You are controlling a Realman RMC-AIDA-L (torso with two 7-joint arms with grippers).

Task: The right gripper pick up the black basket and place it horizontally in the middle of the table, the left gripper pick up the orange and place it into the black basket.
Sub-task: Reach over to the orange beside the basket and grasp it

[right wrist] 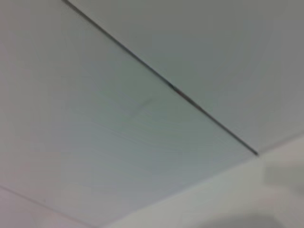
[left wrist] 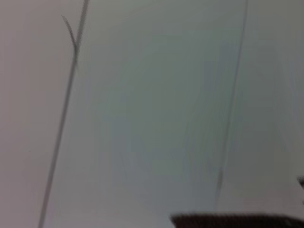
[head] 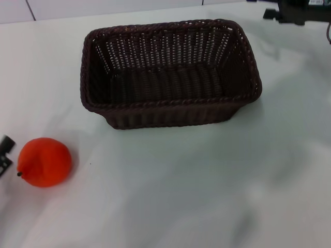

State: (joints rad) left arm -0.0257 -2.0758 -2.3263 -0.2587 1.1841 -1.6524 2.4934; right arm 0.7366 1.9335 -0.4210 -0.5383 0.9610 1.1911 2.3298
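Observation:
The black basket [head: 170,75] stands upright and empty on the white table [head: 207,181], its long side across my view, near the middle and far part. A dark strip of its rim [left wrist: 232,221] shows in the left wrist view. The orange [head: 44,161] lies on the table at the front left, stem pointing left. A small part of my left gripper [head: 5,155] shows at the left edge, just beside the orange and not touching it. My right gripper [head: 297,11] is at the far right corner, away from the basket.
The wall panels with dark seams [right wrist: 161,80] fill the right wrist view. The table's far edge [head: 51,18] meets the wall behind the basket.

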